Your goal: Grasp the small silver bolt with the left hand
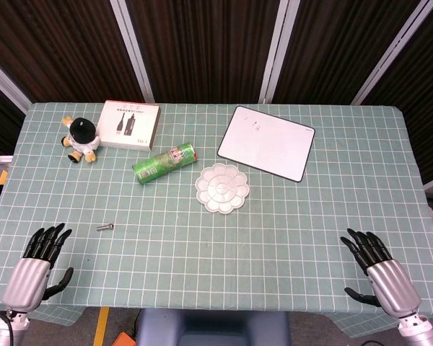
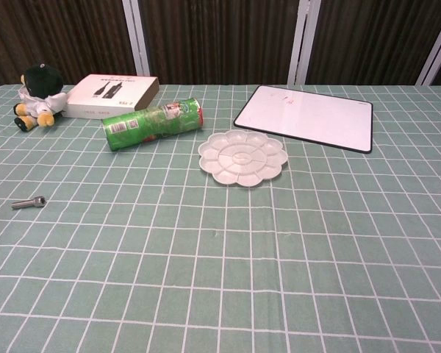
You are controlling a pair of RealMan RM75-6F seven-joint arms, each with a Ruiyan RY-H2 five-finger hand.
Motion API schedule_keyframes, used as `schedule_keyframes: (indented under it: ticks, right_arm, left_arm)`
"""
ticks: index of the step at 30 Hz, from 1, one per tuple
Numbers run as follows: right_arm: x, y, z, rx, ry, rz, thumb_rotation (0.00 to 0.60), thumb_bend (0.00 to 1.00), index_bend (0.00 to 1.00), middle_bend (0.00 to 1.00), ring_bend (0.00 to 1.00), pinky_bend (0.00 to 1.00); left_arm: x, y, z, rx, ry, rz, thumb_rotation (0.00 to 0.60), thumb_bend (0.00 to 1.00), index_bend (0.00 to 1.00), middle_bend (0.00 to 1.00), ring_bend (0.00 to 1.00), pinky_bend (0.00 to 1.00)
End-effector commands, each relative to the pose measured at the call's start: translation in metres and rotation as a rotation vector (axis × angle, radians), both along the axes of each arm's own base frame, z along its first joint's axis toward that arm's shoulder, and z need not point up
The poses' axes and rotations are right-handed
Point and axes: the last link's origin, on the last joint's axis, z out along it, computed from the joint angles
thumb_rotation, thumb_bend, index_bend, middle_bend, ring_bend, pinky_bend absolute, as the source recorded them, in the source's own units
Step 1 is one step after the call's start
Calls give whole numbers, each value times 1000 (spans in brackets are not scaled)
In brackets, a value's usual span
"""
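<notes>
While the left hand (image 1: 35, 268) hovered with fingers apart and empty, the bolt (image 1: 105, 227) lay flat ahead of it, slightly to its right. Being thin and low, the bolt could easily roll or slip from the fingertips.

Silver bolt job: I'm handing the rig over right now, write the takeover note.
Left hand: open, holding nothing, at the near left table edge.
Right hand: open, holding nothing, near right edge.
Small silver bolt: lying flat on the green checked tablecloth, ahead and to the right of the left hand, clear of other items.
Done: nothing.
Left: reach the left hand to the bolt and grasp it.
</notes>
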Motion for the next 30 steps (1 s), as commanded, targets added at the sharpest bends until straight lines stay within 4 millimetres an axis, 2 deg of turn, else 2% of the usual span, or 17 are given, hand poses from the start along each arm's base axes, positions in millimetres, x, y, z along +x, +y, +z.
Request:
schedule_keyframes:
  ticks: [1,5,6,7,8,9,10,12,13,15,21,30]
  right_arm:
    - [1,-1,-1,2,-7,-1,600,179,0,0,0,0]
    - [0,-2,-1,-1,-8,-4,600,179,0,0,0,0]
    - [0,-2,-2,-2,-7,-4,600,179,0,0,0,0]
    - [0,-2,-2,0,-5,-3,600,179,0,0,0,0]
    - [0,-2,-3,4,-5,-4,600,178,0,0,0,0]
    - [0,-2,-3,5,-5,-5,600,179,0,0,0,0]
    - [0,-3,-3,4,-4,-6,600,178,0,0,0,0]
    - [-1,-3,-3,4,-4,-9,600,179,0,0,0,0]
    - [-1,-4,-3,3,-2,-10,600,179,0,0,0,0]
    - [-2,-4,-3,2,1,-14,600,179,0,0,0,0]
    - [-4,-5,-4,3,6,-25,600,178,0,0,0,0]
    - [-5,-8,-6,7,13,-35,600,179,0,0,0,0]
  left_arm:
    - [0,2,-4,-8,0,1,600,400,0,0,0,49]
    - [-2,14,-21,-46,12,8,600,400,0,1,0,98]
    - [-4,21,-26,-49,18,9,600,401,0,13,8,132]
    - [-5,28,-32,-50,23,8,600,404,0,55,57,212]
    - [-6,39,-39,-38,28,-12,600,408,1,139,153,336]
    - [-7,47,-44,-25,21,-24,600,411,16,317,348,547]
    - [-10,53,-51,-28,10,-16,600,414,44,581,617,801]
    - [-18,66,-64,-68,-8,26,600,416,108,887,903,986]
    - [-21,71,-68,-78,-13,43,600,416,147,973,978,1000]
    - [-27,82,-76,-84,0,76,600,418,184,1000,1000,1000]
    - [-41,107,-94,-77,-5,165,600,419,257,1000,1000,1000]
    - [-43,118,-108,-14,-30,144,600,417,398,1000,1000,1000]
